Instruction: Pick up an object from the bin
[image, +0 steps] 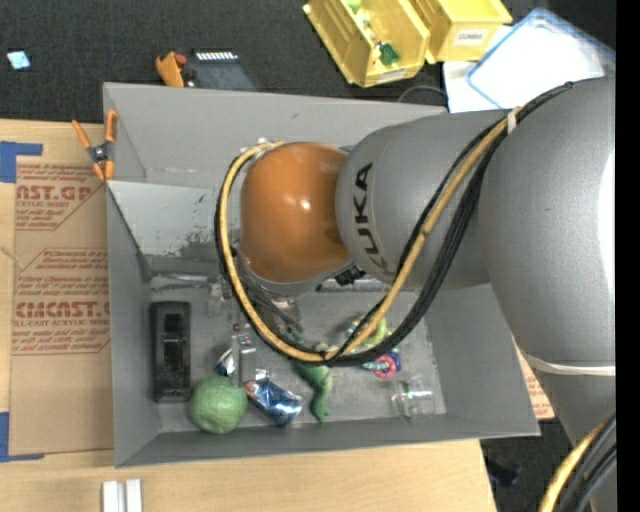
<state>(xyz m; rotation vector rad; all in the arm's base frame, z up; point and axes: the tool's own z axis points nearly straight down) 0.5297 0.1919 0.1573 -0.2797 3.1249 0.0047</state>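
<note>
**Arm low over the middle of the bin**

Nearest to us is the robot's broad grey arm (500, 220), which comes in from the right and covers much of the bin (160, 215). At its end sits the rounded orange cover (290, 210), with yellow and black cables (232, 270) looping round it and down towards the bin floor.

Below the cover we see the metal of the gripper (258, 325), low over the left-middle of the floor. Its lower end is hidden by the cover and the cables, so we cannot tell whether it is open or closed, or whether it grips anything.

Closest to it is a small silvery piece (240, 352), just beneath and a little towards the front wall. Near that lie a crumpled blue-and-white wrapper (272, 397) and, at the wrapper's left, a green ball (215, 405) close to the front wall. A black rectangular device (170, 348) lies along the left side, apart from the gripper.

To the right of the wrapper lies a green toy figure (320, 390). Further right are a small pink-and-blue thing (385, 363) and a clear plastic piece (412, 400).
</note>
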